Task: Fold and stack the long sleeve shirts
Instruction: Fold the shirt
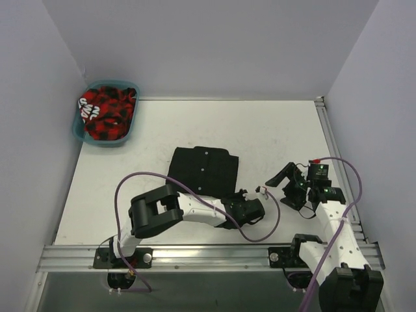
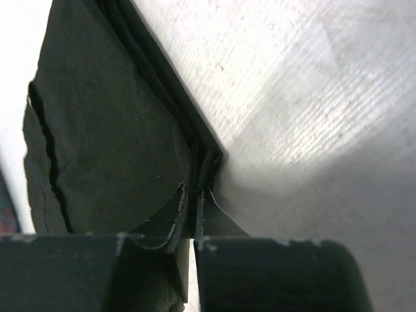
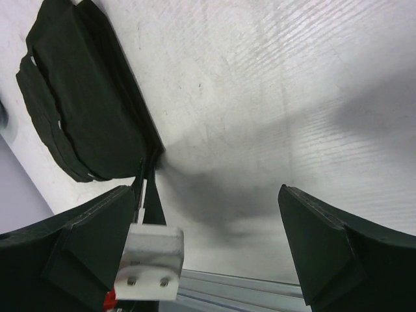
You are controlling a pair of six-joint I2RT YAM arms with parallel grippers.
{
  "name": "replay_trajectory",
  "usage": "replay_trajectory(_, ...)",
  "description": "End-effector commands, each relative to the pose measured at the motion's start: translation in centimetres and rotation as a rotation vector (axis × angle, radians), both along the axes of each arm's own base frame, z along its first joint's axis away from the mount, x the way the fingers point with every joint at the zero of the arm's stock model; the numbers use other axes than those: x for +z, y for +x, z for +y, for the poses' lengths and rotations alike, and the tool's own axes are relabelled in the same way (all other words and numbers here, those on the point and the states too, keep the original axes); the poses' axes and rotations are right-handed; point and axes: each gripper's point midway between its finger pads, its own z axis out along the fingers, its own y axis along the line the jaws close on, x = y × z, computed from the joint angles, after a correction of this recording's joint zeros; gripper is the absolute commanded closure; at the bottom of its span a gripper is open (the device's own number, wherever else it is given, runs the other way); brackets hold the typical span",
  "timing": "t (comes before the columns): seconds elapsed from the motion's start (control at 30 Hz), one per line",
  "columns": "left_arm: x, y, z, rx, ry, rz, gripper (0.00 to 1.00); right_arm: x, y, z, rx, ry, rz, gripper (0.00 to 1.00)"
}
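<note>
Top view: folded black shirt point(image 1: 205, 170) lies flat mid-bench point(image 1: 279, 130), buttons up. Left end effector point(image 1: 252, 209) sits at shirt's near-right corner. Right end effector point(image 1: 286, 185) is just right of it, apart from the cloth. Teal basket point(image 1: 79, 130) in far-left corner holds red-black plaid cloth point(image 1: 105, 112).

Left wrist: jaws nearly together, pinching the shirt's stacked corner edge; rest of shirt spreads left, bare bench on the right.

Right wrist: fingers point(image 3: 84, 247) spread wide, nothing btwn them, above bare bench; shirt lies upper left.
</note>
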Motion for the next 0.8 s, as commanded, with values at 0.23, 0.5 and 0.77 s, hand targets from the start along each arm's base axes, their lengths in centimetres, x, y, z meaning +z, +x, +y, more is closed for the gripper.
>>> replay_trajectory(0.23, 5.1, -1.2, 0.8, 0.047, -0.313, 0.107, 0.97, -0.6, 4.0, 3.5, 0.012, 0.267, -0.034, 0.00)
replay_trajectory(0.5, 6.6, -1.4, 1.4, 0.087, -0.428, 0.159, 0.97, -3.4, 5.6, 8.8, 0.050, 0.365, 0.027, 0.00)
replay_trajectory(0.77, 6.5, -2.2, 0.5, 0.093, -0.495, 0.222, 0.97, -6.3, 7.4, 12.9, 0.066, 0.435, 0.045, 0.00)
